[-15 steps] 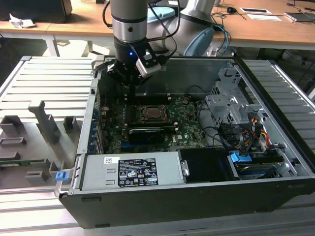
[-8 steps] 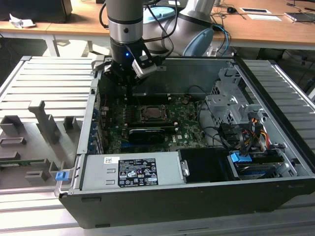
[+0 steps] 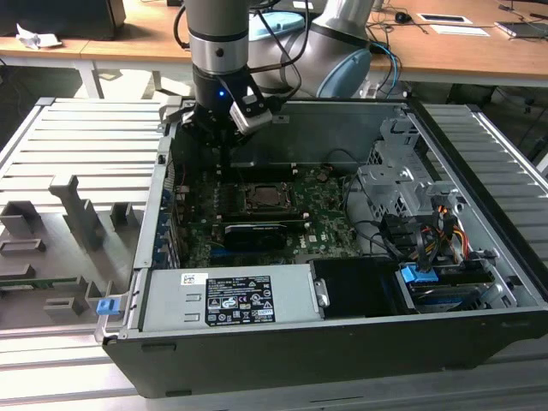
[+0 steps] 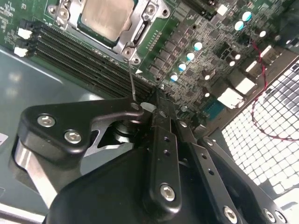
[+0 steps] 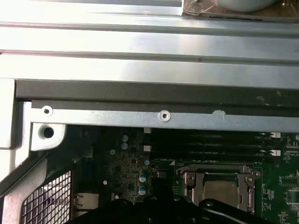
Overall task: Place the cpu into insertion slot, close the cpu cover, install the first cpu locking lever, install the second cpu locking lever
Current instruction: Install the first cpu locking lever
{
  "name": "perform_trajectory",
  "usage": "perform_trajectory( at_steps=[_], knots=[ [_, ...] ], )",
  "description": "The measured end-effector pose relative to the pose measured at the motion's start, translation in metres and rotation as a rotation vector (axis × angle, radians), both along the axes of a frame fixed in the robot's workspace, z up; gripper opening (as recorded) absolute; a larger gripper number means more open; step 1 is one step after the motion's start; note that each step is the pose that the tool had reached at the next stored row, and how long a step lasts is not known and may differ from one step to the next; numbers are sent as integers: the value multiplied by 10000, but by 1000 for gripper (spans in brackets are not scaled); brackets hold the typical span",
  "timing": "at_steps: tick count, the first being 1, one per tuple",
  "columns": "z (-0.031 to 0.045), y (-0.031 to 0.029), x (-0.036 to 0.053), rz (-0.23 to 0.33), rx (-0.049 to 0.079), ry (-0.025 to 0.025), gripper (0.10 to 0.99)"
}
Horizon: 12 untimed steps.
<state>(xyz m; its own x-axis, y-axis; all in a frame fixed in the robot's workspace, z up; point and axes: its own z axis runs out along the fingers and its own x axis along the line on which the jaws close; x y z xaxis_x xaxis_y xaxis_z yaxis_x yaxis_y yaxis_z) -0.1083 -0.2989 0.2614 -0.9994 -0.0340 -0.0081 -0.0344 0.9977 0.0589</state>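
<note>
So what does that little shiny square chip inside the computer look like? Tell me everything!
The cpu is a small, flat, square chip with a dull silvery-grey metal top. It lies flat in its socket on the green motherboard. The cpu cover, a thin silvery metal frame, sits around its edges, and its top shows through the open centre. Long black memory slots run beside it. The gripper is off to one side, not touching it.

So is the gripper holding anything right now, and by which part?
Not the cpu, which lies framed by the cpu cover. The gripper meets the free end of a thin locking lever; whether it grips it cannot be told.
</note>
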Motion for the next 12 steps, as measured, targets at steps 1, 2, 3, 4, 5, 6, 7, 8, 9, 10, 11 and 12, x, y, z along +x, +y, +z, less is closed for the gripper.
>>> perform_trajectory(
  at_steps=[1,2,3,4,5,6,7,8,9,10,11,12],
  knots=[
    [-4,4,1,0,0,0,106],
    [-8,11,3,0,1,-1,106],
    [-11,18,8,0,0,0,106],
    [-15,38,33,3,0,1,106],
    [-18,48,52,0,-1,2,106],
    [-20,53,67,0,0,1,106],
    [-22,58,92,-1,0,1,106],
    [-22,60,108,-1,0,1,106],
    [-23,60,117,-1,0,2,106],
    [-23,59,127,0,-1,1,106],
    [-24,59,135,1,-3,1,106],
    [-25,59,140,1,-4,0,106]
  ],
)
